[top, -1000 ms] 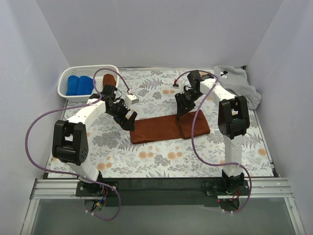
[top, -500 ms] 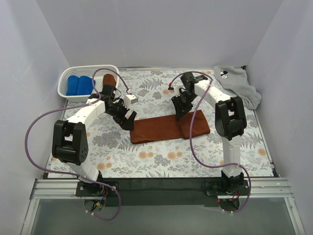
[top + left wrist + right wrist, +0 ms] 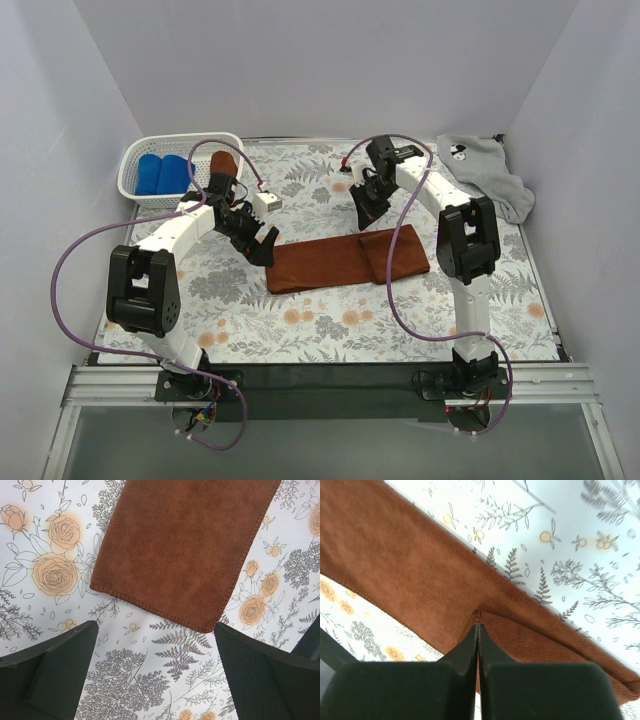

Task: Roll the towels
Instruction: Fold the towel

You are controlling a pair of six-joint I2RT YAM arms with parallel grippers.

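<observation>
A rust-brown towel [image 3: 325, 264] lies flat across the middle of the table, its right end folded over itself [image 3: 396, 252]. My right gripper [image 3: 362, 219] is shut, empty just above the corner of that folded flap; in the right wrist view [image 3: 478, 626] the hem meets the fingertips. My left gripper [image 3: 263, 246] is open and empty just above the towel's left end [image 3: 185, 545], its fingers [image 3: 60, 665] apart on either side of the short edge. A light grey towel [image 3: 487, 172] lies crumpled at the far right. Two blue rolls [image 3: 160, 174] and a brown roll [image 3: 222, 164] sit in the basket.
A white perforated basket [image 3: 133, 165] stands at the far left corner. The table has a floral cover [image 3: 300, 320]. Purple cables loop off both arms. White walls close in on the left, back and right.
My right gripper has moved left and toward the back of the table, now shut at the folded flap. My left gripper has stayed in place.
</observation>
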